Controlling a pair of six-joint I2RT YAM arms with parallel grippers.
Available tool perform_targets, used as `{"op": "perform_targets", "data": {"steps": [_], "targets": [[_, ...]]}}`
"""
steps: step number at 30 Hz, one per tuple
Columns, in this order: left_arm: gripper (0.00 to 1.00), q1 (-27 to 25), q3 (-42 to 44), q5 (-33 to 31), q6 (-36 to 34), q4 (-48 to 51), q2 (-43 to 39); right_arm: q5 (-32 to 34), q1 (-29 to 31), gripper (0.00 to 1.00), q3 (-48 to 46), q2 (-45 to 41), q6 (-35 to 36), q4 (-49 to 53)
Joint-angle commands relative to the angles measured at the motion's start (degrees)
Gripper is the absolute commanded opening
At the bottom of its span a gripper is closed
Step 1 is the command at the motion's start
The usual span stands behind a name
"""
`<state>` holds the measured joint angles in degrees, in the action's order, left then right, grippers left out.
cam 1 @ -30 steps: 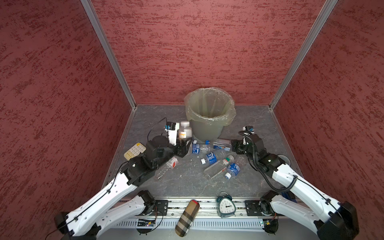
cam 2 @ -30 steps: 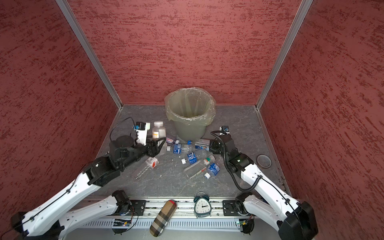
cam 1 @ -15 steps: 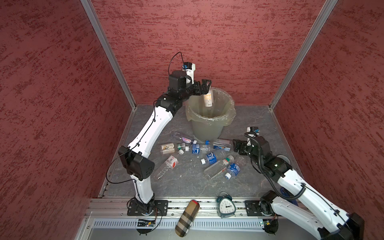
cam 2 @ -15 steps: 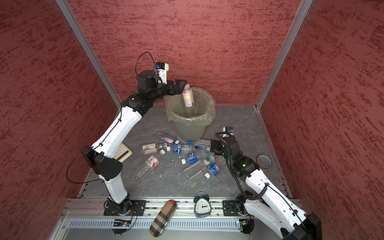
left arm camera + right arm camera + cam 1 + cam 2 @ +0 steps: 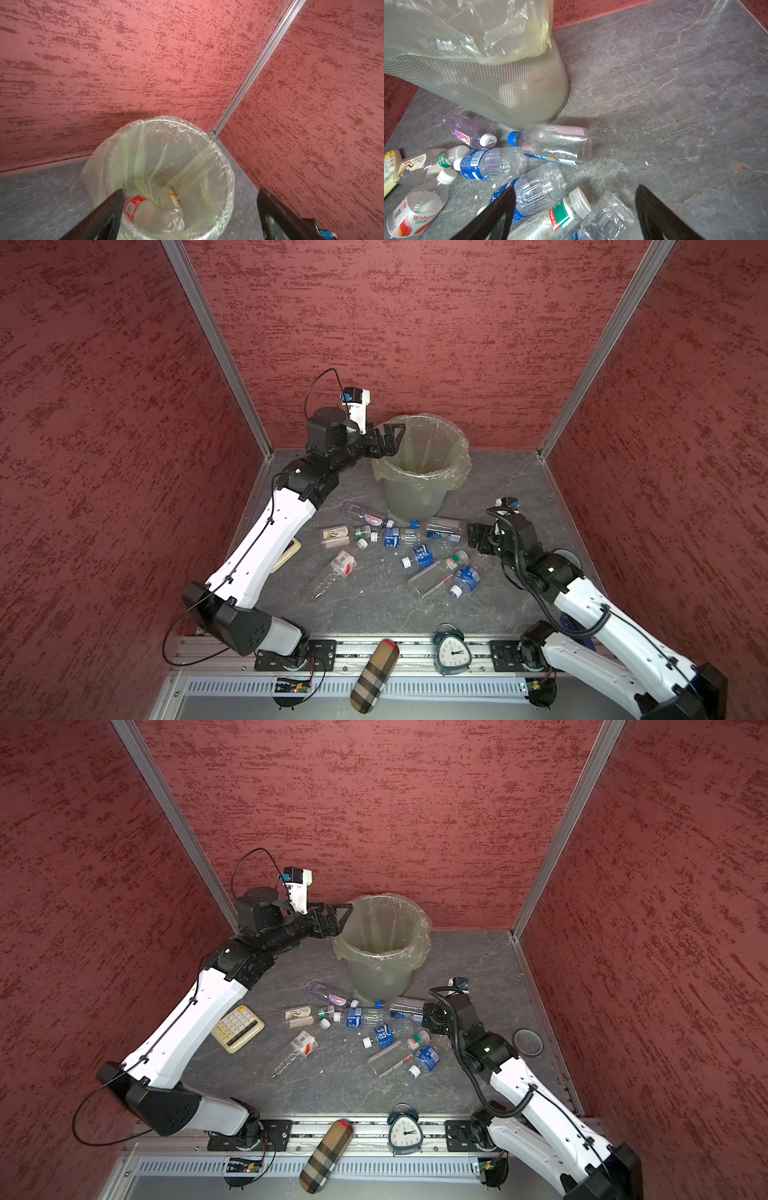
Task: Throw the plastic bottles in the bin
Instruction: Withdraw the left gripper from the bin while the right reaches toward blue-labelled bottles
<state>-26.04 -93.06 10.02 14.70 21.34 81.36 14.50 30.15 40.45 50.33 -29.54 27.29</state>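
Left wrist view looks down into the bin (image 5: 207,162), a big round bucket with a thin yellowish bag folded over its rim. The left gripper (image 5: 191,192) hangs over the bin's edge. Its two fingers are spread wide and there is nothing in them.

In both top views the right gripper (image 5: 473,537) is down low, in front of the bin and a bit to its right. Its fingers are spread wide too, and they grip nothing.

A plaid case (image 5: 374,676) lies far in front of the bin. A calculator (image 5: 237,1028) lies in front of the bin and off to its left.

About ten bottles (image 5: 399,537) lie on their sides on the floor in front of the bin. A blue-capped bottle (image 5: 556,145) lies just beside the foot of the bin. A green-label bottle (image 5: 560,212) lies under the right gripper. Two more are at the bottom of the bin: a red-label bottle (image 5: 143,209) and a yellow-label bottle (image 5: 175,202).
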Motion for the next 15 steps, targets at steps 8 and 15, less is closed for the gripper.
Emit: {"op": "perform_targets", "data": {"steps": [8, 15], "targets": [[0.99, 0.7, 14.1, -3.1, -1.2, -2.8, -8.1, 2.9, 0.6, 0.91, -0.5, 2.5, -9.3, 6.2], [0.99, 0.7, 22.4, -3.5, -0.8, -3.4, -12.3, 4.0, 2.5, 0.9, -2.9, 2.4, -15.6, 9.0]]}}
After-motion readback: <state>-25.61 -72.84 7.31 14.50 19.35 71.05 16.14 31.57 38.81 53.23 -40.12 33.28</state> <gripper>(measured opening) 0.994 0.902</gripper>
